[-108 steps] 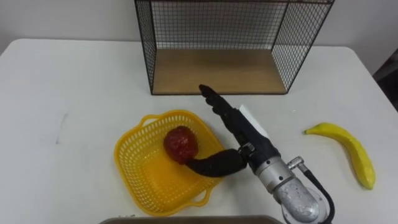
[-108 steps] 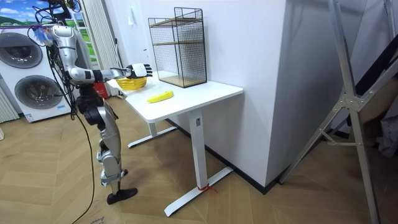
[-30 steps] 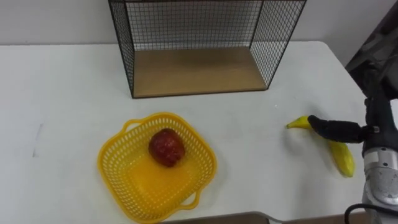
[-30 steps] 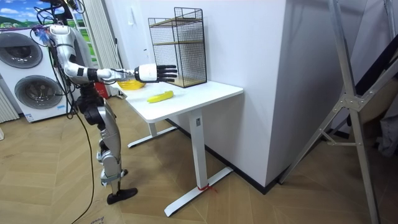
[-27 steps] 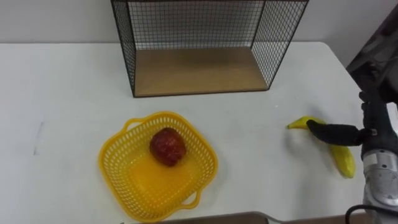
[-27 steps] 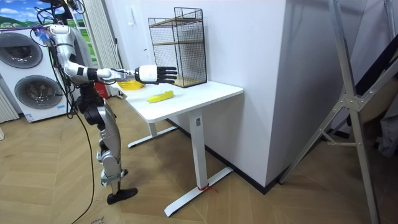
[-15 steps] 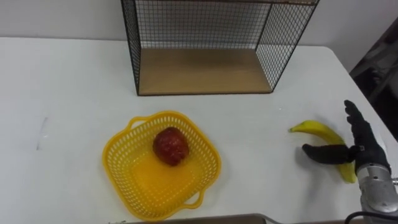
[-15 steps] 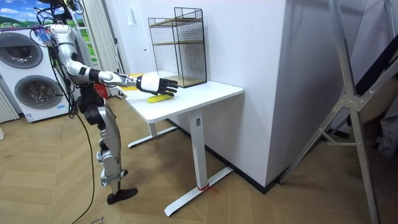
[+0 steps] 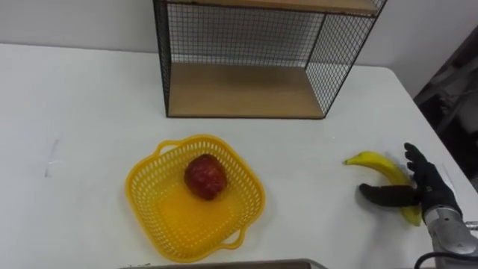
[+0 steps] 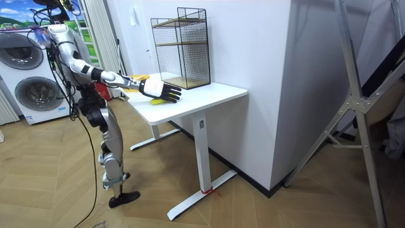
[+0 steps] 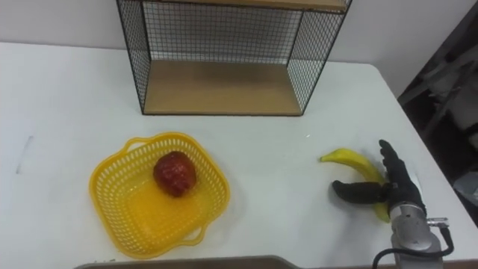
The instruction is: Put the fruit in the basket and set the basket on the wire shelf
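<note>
The right hand [image 9: 429, 193] was open at the banana [image 9: 373, 162], thumb apart from the fingers. A snug hold round its middle was needed.

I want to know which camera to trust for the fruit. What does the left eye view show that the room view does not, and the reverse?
From the left eye view: the red fruit lying inside the yellow basket, and the right hand with its thumb beside the banana. From the room view: the robot standing at the table's long side, the wire shelf with its upper tiers, the washing machines behind. In both: the white table, the wire shelf, the open right hand at the banana.
</note>
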`<state>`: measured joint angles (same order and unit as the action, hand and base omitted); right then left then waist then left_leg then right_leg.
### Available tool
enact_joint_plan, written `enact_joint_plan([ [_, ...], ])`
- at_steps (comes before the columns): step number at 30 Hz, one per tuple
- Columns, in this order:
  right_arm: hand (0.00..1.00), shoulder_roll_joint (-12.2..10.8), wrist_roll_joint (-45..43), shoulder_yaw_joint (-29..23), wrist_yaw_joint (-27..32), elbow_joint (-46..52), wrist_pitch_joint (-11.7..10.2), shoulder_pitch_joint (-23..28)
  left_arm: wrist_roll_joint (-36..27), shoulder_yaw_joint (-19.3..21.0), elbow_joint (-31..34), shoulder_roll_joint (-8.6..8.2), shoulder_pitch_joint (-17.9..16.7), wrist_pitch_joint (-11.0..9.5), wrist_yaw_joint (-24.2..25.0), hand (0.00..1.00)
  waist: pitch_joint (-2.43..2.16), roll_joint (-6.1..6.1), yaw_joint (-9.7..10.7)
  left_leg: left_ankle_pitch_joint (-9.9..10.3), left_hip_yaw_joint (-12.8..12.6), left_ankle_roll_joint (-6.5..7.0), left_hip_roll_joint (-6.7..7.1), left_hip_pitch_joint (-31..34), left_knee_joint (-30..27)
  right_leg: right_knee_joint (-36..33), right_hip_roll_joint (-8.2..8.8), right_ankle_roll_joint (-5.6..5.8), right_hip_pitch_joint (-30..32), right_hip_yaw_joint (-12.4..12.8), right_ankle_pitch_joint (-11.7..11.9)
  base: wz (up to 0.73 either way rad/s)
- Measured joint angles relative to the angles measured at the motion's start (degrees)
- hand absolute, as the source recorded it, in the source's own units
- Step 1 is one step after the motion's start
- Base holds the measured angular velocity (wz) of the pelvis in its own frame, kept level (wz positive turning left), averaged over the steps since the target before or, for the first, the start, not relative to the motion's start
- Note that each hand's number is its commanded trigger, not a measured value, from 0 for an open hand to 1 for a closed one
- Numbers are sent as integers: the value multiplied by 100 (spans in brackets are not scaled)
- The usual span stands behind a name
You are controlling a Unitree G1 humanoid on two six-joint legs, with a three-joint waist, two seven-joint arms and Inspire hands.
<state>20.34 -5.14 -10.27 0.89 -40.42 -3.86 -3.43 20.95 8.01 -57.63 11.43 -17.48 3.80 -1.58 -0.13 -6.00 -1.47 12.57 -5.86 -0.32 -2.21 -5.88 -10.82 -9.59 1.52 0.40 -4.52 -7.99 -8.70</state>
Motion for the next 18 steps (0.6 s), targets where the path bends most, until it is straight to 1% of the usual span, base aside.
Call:
enact_joint_plan([
  [1, 0, 7, -6, -4, -21, -22, -8, 0, 1, 2, 7, 5, -2, 0, 0, 0, 1, 4, 0, 1, 13, 1, 0, -14, 0, 0, 0, 1, -9, -1, -1, 12],
  [2, 56, 19, -50, -1, -72, -85, -31, -14, 0, 3, 9, 14, -10, 8, -1, 0, -1, 19, -19, 2, 27, 0, 0, -29, -4, 5, -1, 2, -30, -3, -2, 0],
  [3, 67, 36, -150, -3, -112, -154, -41, -49, 3, 2, 4, 16, -9, 26, -1, 0, -7, 34, -37, 4, 43, 0, 0, -26, -18, 9, 0, 3, -38, -13, -4, 0],
  [4, 100, 43, -191, -3, -136, -181, -36, -76, 5, 1, 1, 16, -7, 50, -1, 0, -10, 42, -37, 5, 46, -1, -1, -24, -38, 15, 0, 2, -38, -16, -5, 4],
  [5, 100, 52, -243, -9, -183, -249, -27, -115, 11, 3, -19, 15, -4, 105, 0, 0, -21, 60, -34, 10, 57, -2, -2, -18, -60, 15, -1, 1, -46, -24, -6, 4],
  [7, 100, 59, -413, -58, -204, -278, -28, -119, 17, 4, -39, 15, -10, 150, 0, 0, -42, 95, -36, 10, 76, -2, 0, -22, -78, -3, 2, 0, -58, -40, -5, 4],
  [8, 100, 80, -521, -127, -200, -358, -31, -175, 123, 12, -39, 12, -29, 209, 0, 0, -56, 120, -38, 9, 81, -1, 1, -21, -88, -11, 5, -1, -63, -49, -5, 4],
  [9, 100, 155, -681, -178, -196, -468, -29, -218, 131, 32, -38, 13, -22, 257, 1, 0, -66, 136, -27, 9, 95, -1, 1, -24, -85, -3, 8, -1, -86, -63, -5, 7],
  [11, 100, 316, -769, -165, -251, -641, -18, -222, 235, 49, -37, 17, -2, 340, 0, 0, -67, 141, -52, 9, 135, -1, 6, -68, -76, 4, 5, -1, -166, -78, -6, 13],
  [12, 100, 321, -824, -161, -241, -663, 17, -228, 234, 49, -36, 17, 14, 364, 0, 0, -68, 141, -61, 9, 151, -2, 6, -88, -78, 9, 2, -3, -206, -80, -9, 13],
  [15, 100, 353, -861, -220, -220, -817, 22, -291, 234, 32, -53, 15, 11, 460, 0, 0, -67, 137, -62, 8, 213, -3, 6, -115, -81, 86, -5, -4, -272, -93, -9, 8],
  [17, 100, 374, -978, -222, -199, -832, 24, -311, 235, 36, -55, 16, 16, 480, -1, 0, -64, 128, -62, 8, 215, -4, 4, -123, -80, 88, -7, -5, -284, -143, -9, 2],
  [18, 100, 404, -1083, -220, -164, -843, 59, -333, 235, 34, -55, 16, 29, 480, -1, 0, -62, 122, -62, 9, 213, -5, 2, -121, -79, 93, -9, -5, -284, -145, -8, 0],
])
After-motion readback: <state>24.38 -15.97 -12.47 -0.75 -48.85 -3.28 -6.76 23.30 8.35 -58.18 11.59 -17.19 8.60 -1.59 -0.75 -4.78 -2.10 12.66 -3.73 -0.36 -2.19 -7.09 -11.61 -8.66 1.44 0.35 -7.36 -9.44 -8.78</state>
